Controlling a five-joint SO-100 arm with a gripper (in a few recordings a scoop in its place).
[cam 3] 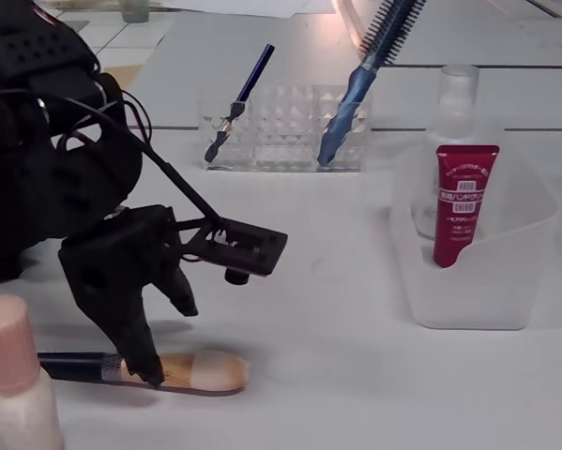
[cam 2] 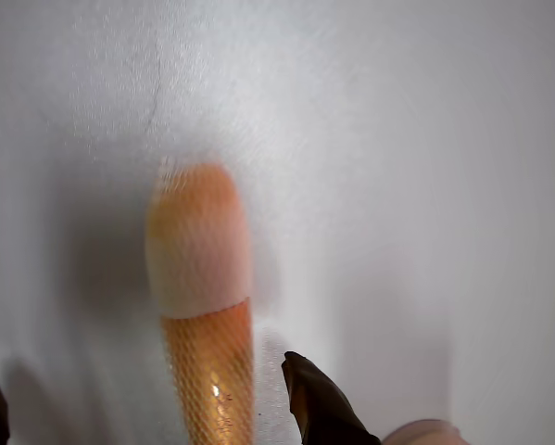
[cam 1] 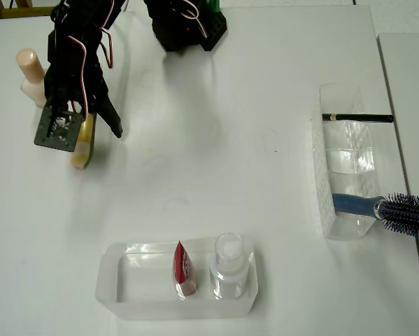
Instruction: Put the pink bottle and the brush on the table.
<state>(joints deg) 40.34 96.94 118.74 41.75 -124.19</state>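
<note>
One brush (cam 3: 182,372) between gripper (cam 3: 159,342) fingers.

The overhead view looks straight down on the table (cam 1: 216,182); the fixed view sits low alongside; the wrist view hangs close above it.

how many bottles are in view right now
2. The pink bottle stands on the table at the overhead view's upper left, beside the arm. The clear bottle with a white cap stands in the clear tray at bottom centre, next to the red tube.
</note>
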